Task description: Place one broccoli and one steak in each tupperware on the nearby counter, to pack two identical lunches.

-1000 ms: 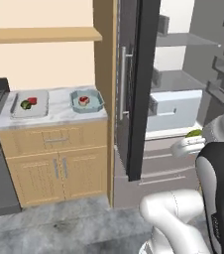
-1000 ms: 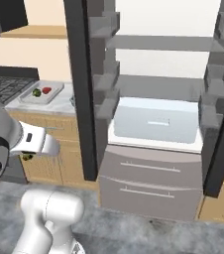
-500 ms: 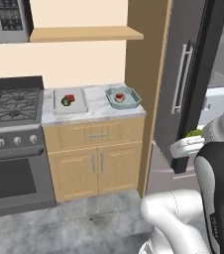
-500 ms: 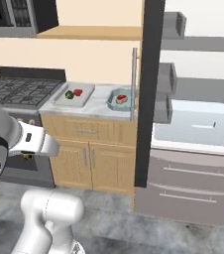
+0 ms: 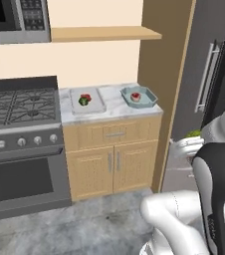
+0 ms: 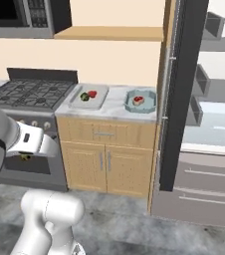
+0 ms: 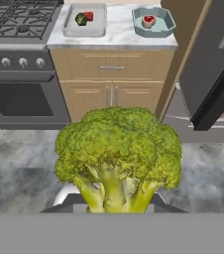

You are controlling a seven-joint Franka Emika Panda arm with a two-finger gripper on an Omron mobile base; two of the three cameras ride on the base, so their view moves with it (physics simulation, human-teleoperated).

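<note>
A large green broccoli (image 7: 118, 149) sits upright between the jaws of my gripper (image 7: 115, 201), which is shut on its stalk. From the left base camera, the gripper (image 5: 191, 139) hangs low at the right with green broccoli (image 5: 194, 133) on it, well short of the counter (image 5: 112, 110). On the counter the pale grey tupperware (image 7: 84, 29) holds a broccoli (image 7: 81, 19) and a red steak (image 7: 88, 16). The teal tupperware (image 7: 159, 30) to its right holds one steak (image 7: 148, 21).
A gas stove (image 5: 17, 105) with an oven (image 5: 20, 179) stands left of the counter, under a microwave (image 5: 15, 20). A wooden shelf (image 5: 102, 34) hangs above the counter. The dark open fridge door (image 6: 181, 89) and fridge drawers (image 6: 209, 184) are at the right.
The whole picture has shifted: the base has swung from the open fridge toward the counter and stove. The gripper has stayed shut on the broccoli throughout.
</note>
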